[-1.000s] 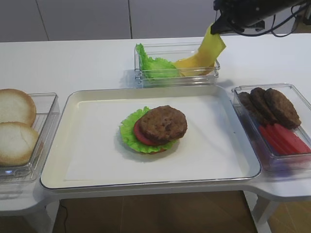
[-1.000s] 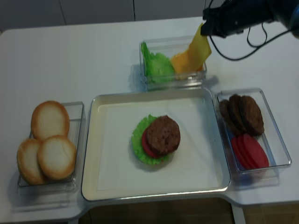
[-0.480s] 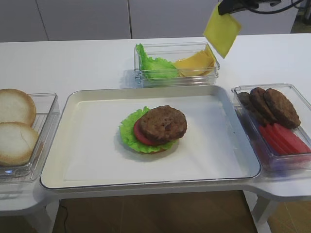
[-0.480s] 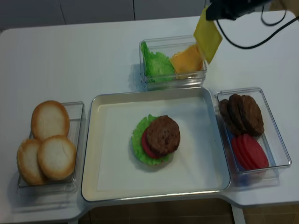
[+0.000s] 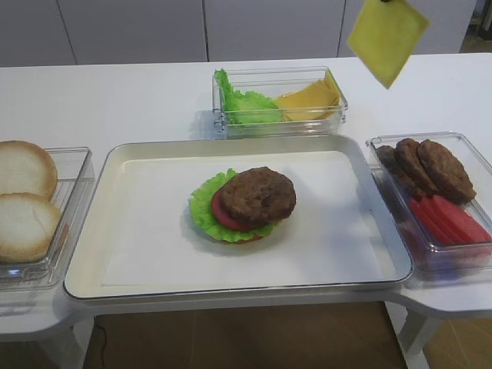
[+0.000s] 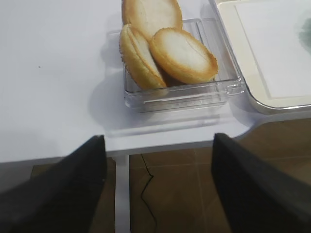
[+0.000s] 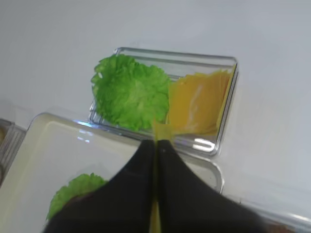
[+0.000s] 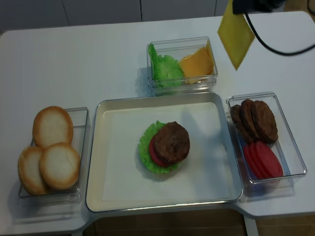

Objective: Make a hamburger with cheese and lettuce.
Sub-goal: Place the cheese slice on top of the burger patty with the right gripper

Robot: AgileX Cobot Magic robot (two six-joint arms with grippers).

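- My right gripper (image 7: pixel 156 145) has its jaws pinched on one corner of the cheese (image 5: pixel 387 37), which hangs above the table, right of the clear bin (image 5: pixel 335 115).
- The slice looks light and floppy; I judge it could slip or fold.
- The hamburger (image 5: pixel 244 204) waits on the tray (image 5: pixel 138 273).
- My left gripper (image 6: pixel 158 184) idles, jaws wide, empty.

The hamburger (image 5: pixel 246 204), a brown patty over a tomato slice and frilly green lettuce (image 5: pixel 201 207), lies mid-tray, while a flat yellow square of cheese (image 5: pixel 387 37) hangs tilted in the air at its 1 o'clock.
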